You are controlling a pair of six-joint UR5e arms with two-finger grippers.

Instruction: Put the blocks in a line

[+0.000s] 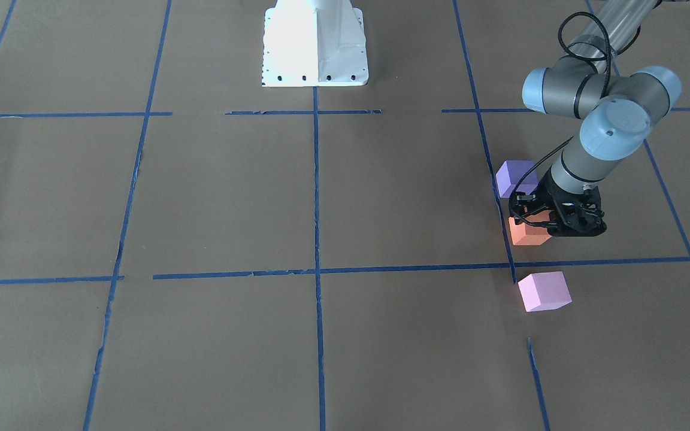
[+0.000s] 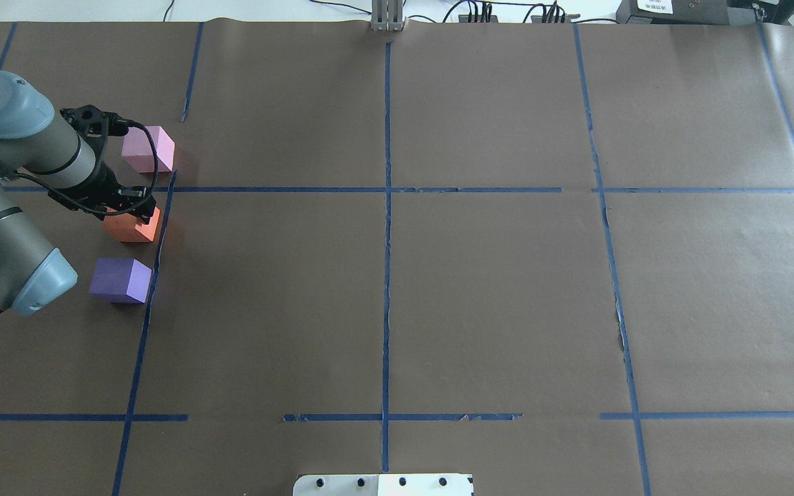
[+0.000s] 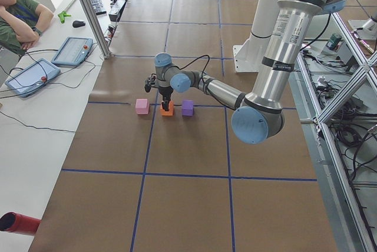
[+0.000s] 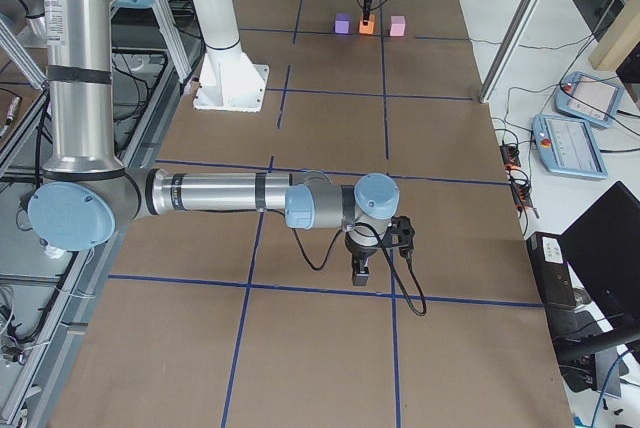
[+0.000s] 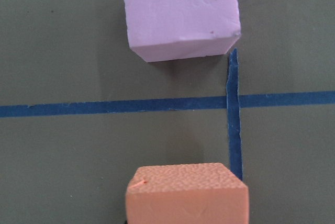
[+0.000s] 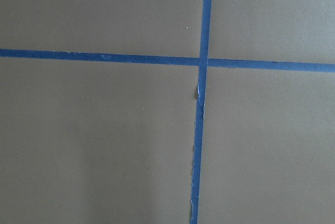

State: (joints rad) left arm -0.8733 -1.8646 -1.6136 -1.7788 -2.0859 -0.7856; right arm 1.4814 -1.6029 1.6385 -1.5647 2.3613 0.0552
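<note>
Resting mid-row, small orange foam cube (image 2: 131, 229), between small purple foam cube (image 2: 120, 280) and light pink foam cube (image 2: 148, 149), at left. Straddled by left gripper (image 2: 136, 207), clamped or loose impossible to tell; right gripper (image 4: 362, 270) open, empty. Risk: foam snagging, cube dragged askew.

The brown table (image 2: 480, 310) with blue tape lines (image 2: 387, 275) is holding up the pink block (image 2: 147, 149), orange block (image 2: 128, 231) and purple block (image 2: 120, 279).
</note>
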